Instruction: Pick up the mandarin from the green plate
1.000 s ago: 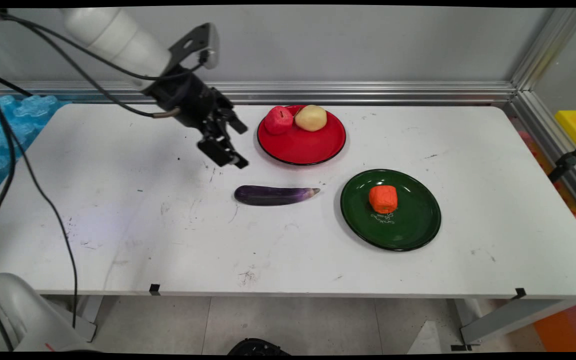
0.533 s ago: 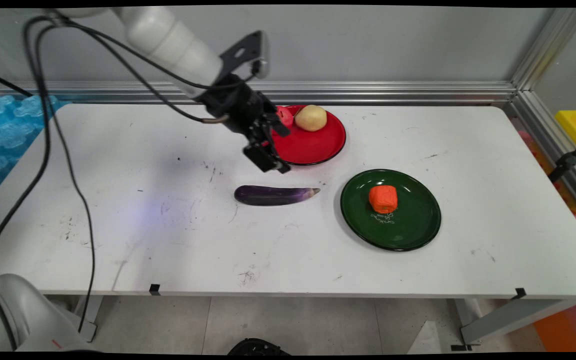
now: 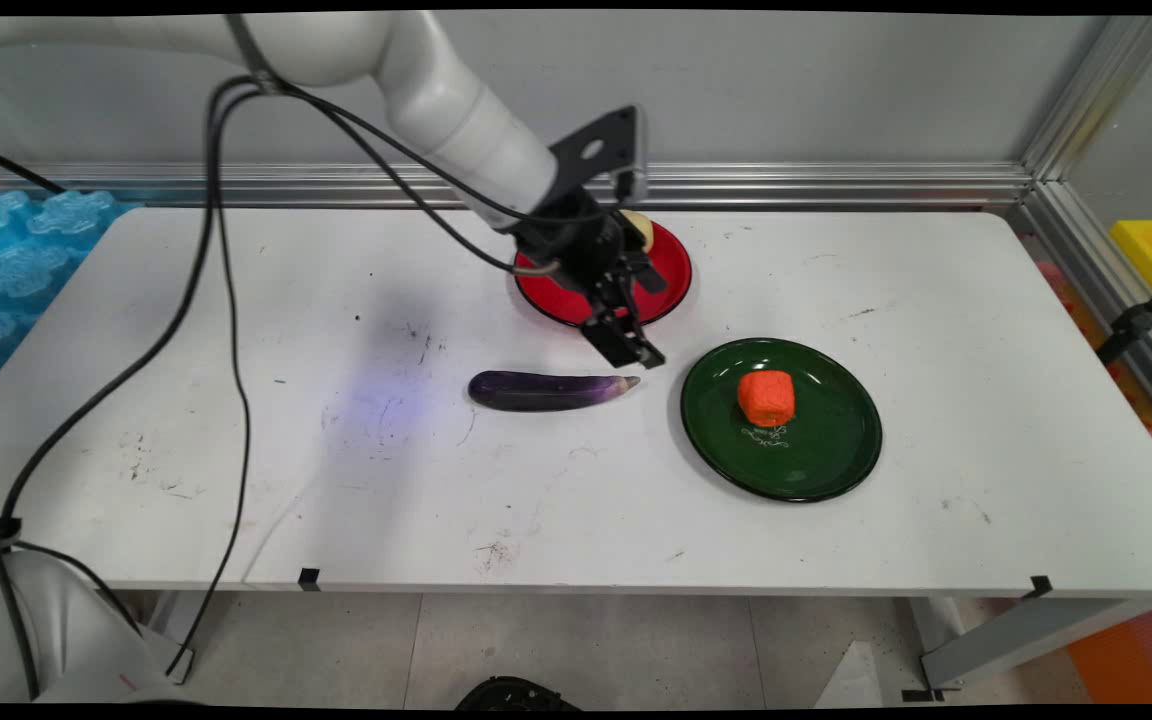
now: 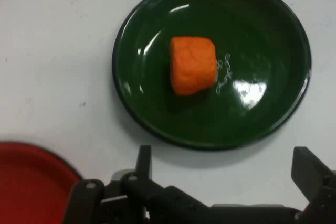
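Swung rightward from over the bare bench (image 3: 236, 330), past the red plate's (image 3: 671, 275) near edge. Tool (image 3: 626, 340) now hanging wide open, empty, above the gap beside the eggplant's (image 3: 546, 390) tip, facing the green plate (image 4: 157, 108) with its orange chunk (image 4: 192, 64).

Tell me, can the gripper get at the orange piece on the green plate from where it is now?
Probably yes. The gripper is open and empty, above the table between the two plates. The orange piece lies alone in the green plate, with nothing between it and the gripper.
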Controlling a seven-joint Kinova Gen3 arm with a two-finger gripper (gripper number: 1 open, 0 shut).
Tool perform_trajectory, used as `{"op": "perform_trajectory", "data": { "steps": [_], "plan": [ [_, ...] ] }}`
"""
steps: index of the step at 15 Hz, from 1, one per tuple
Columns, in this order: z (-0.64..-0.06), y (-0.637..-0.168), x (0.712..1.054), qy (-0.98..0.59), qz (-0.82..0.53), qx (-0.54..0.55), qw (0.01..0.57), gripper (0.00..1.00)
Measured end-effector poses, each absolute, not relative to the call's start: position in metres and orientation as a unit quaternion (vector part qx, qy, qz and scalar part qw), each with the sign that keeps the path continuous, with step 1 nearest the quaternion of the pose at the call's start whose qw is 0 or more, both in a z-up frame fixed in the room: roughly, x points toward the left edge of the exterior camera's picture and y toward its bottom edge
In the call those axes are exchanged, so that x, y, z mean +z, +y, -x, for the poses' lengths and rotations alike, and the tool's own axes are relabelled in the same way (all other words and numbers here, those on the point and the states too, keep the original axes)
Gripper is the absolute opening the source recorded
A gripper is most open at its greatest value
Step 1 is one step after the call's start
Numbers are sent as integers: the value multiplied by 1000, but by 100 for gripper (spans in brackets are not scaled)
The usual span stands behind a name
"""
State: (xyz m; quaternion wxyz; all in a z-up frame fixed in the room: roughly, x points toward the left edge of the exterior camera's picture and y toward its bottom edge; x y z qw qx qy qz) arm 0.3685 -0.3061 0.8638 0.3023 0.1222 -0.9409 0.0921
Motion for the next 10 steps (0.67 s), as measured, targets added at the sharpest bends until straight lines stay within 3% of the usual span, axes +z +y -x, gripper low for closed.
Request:
{"op": "perform_trajectory", "data": {
  "steps": [10],
  "plan": [
    [-300, -336, 813, -948, -94, 99, 286, 100]
  ]
}}
